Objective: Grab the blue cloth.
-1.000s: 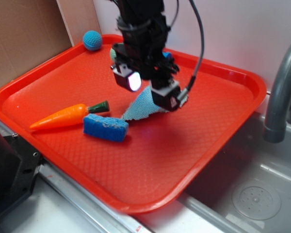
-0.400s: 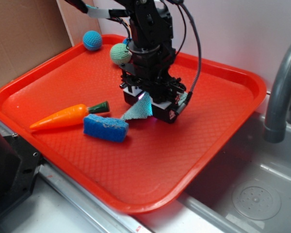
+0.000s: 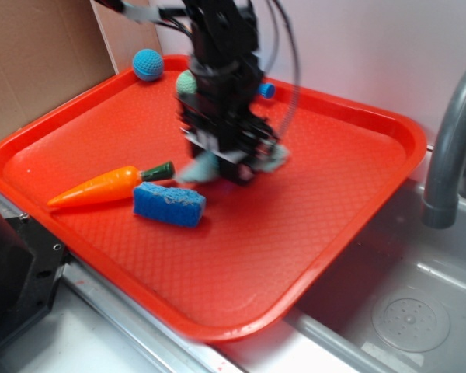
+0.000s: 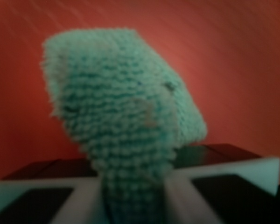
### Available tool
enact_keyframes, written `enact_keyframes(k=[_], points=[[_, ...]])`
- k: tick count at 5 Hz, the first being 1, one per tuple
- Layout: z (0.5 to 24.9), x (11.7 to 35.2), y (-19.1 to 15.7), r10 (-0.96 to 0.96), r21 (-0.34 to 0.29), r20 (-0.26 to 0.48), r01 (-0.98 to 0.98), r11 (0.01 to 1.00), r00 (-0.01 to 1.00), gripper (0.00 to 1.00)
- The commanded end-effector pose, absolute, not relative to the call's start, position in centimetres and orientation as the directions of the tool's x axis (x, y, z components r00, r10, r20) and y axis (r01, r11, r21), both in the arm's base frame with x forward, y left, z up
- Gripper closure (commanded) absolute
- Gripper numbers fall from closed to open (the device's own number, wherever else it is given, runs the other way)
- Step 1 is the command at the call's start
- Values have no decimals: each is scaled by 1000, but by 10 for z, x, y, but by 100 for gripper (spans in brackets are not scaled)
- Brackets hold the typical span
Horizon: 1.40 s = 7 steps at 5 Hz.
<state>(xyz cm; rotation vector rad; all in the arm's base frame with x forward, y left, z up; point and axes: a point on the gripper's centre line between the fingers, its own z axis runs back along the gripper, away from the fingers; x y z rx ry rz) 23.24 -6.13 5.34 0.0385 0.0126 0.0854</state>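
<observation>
The blue cloth (image 4: 126, 121) is seen in the wrist view rising from the lower centre of the frame, where its narrow end is pinched between the two pale fingers (image 4: 186, 196) of the gripper (image 3: 231, 163). Its long axis runs from the bottom centre up toward the upper left, and it widens into a broad knitted flap that fills the middle of the picture. The gripper is thus closed down to the thickness of the fabric, with the cloth held in it. The wrist view is soft in focus, so the weave is only roughly made out, and the lowest part of the cloth is cut off by the frame edge.

In the exterior view the cloth (image 3: 196, 168) appears as pale smears at either side of the gripper, in the middle of the red tray (image 3: 311, 233). The arm and gripper are blurred there, so the fingers cannot be separated, and it cannot be told whether the cloth touches the tray. Below and left of the gripper lie the blue sponge (image 3: 169, 204) and the toy carrot (image 3: 101, 186). A blue ball (image 3: 148, 64) sits at the upper left rim; a green ball (image 3: 186, 82) is partly hidden behind the arm.
</observation>
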Motion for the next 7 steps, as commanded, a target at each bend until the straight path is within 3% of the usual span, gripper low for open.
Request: enact_keyframes(k=[1, 2, 3, 4, 5, 6, 7], points=[[170, 202, -6, 256, 4, 166, -261, 965, 952, 100], [209, 174, 21, 311, 17, 191, -320, 947, 931, 100], [231, 164, 31, 234, 139, 178, -259, 956, 956, 100], [242, 161, 46, 74, 172, 192, -108, 979, 979, 100], [223, 166, 78, 30, 144, 232, -64, 988, 972, 100], [210, 178, 87, 61, 193, 185, -97, 976, 981, 100], [197, 178, 83, 97, 197, 129, -121, 973, 987, 100]])
